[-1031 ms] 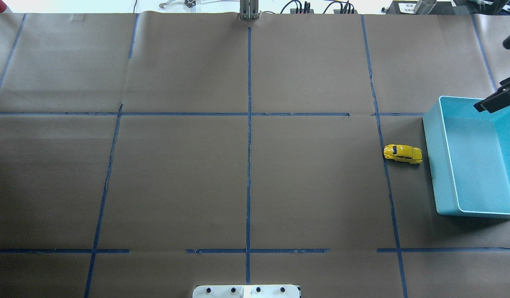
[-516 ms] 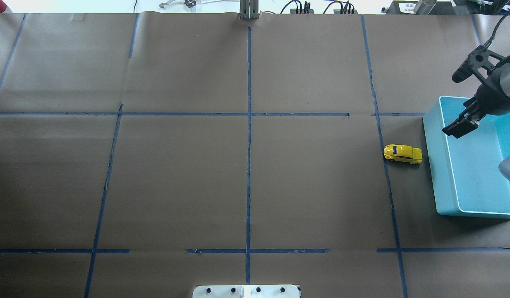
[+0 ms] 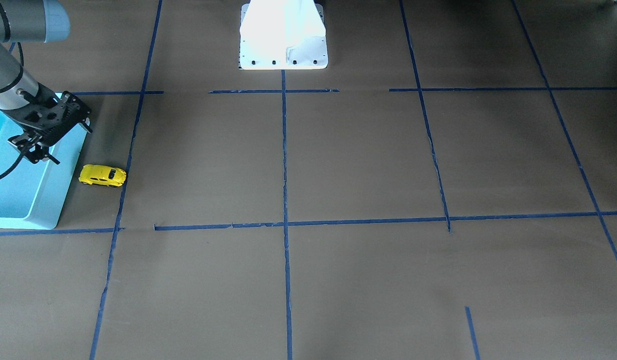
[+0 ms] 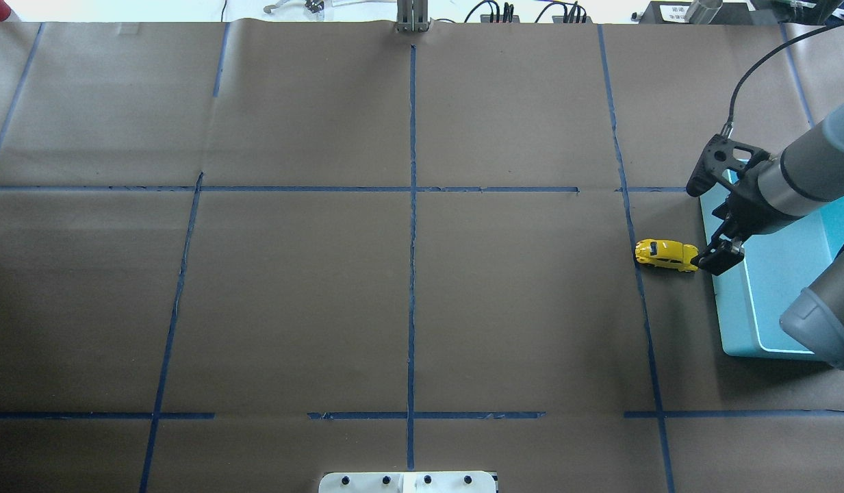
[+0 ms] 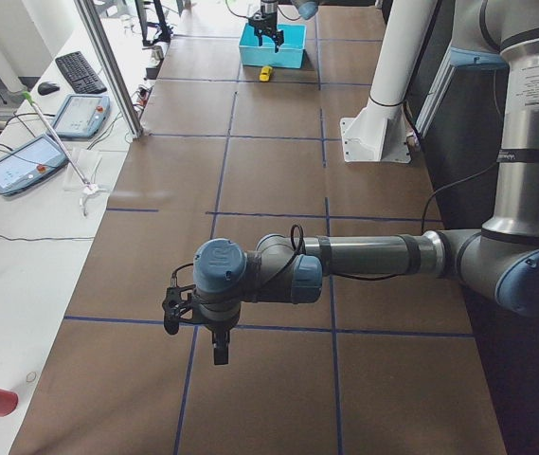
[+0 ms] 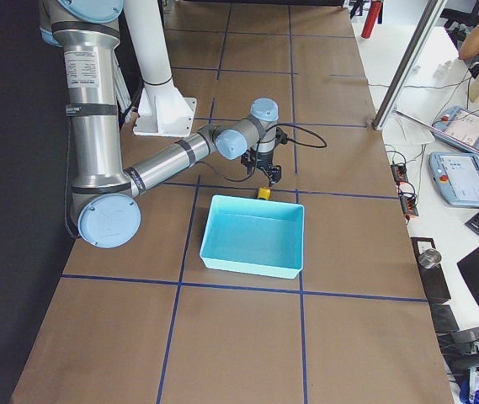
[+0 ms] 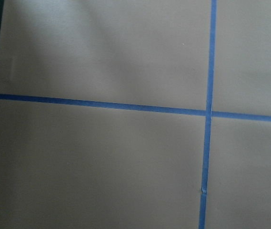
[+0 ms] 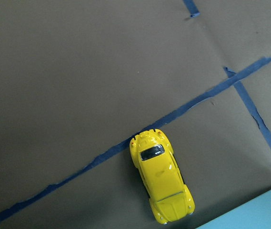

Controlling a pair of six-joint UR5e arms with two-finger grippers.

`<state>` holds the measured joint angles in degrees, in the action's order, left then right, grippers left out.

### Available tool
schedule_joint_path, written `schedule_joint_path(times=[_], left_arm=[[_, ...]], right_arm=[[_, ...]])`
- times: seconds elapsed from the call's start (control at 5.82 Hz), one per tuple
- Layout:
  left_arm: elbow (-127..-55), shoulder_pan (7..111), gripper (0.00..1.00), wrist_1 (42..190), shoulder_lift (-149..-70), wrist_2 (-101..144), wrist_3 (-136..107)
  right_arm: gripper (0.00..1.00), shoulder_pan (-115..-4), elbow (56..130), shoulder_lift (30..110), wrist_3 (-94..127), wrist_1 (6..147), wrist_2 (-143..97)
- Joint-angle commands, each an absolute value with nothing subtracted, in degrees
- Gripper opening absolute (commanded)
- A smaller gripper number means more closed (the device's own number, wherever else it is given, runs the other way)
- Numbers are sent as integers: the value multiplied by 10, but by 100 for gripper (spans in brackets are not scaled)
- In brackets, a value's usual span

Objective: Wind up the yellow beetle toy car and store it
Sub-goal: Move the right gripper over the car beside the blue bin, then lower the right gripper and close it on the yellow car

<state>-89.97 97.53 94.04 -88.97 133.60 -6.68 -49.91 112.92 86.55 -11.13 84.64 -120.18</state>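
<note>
The yellow beetle toy car (image 4: pixel 666 255) stands on the brown paper just left of the light blue bin (image 4: pixel 731 322). It also shows in the front view (image 3: pixel 102 175) and in the right wrist view (image 8: pixel 161 183), seen from above. My right gripper (image 4: pixel 717 260) hovers over the bin's wall next to the car's near end. It looks open and holds nothing, and it also shows in the front view (image 3: pixel 34 150). My left gripper (image 5: pixel 200 327) hangs over bare paper far from the car. It is open.
Blue tape lines (image 4: pixel 412 205) divide the paper into squares. The white robot base (image 3: pixel 283 35) stands at the table's edge. The bin (image 6: pixel 252 236) is empty. Tablets and cables (image 5: pixel 23 161) lie beyond the table's far side.
My right arm has swung in from the right edge, across the bin, down and left to the car's end. The car and the bin have not moved.
</note>
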Motion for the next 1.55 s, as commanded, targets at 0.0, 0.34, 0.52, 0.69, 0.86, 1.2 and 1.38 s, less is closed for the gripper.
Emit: schedule_joint_path(times=[0.0,0.34,0.52,0.69,0.86,1.2,1.38], left_arm=[[-899,972,100,967,-891,1324,-82],[-909,949,100,968,-892,1313,-77],[-918,938,100,968,-891,1313,-77],[-920,934,100,968,-891,1313,-76],[-923,933,100,964,-887,1315,-28],[-921,933,100,959,-886,1320,-45],[-921,933,100,961,-886,1320,-78]], right_arm=[[100,-455,1122,859,-176,846,-1150],[100,-447,1092,829,-210,848,-1135],[100,-447,1051,801,-219,847,-1142],[100,-448,1028,795,-233,846,-1140],[100,-451,1011,794,-276,845,-1137],[100,-453,1010,795,-279,845,-1141],[100,-453,1010,797,-284,845,-1140]])
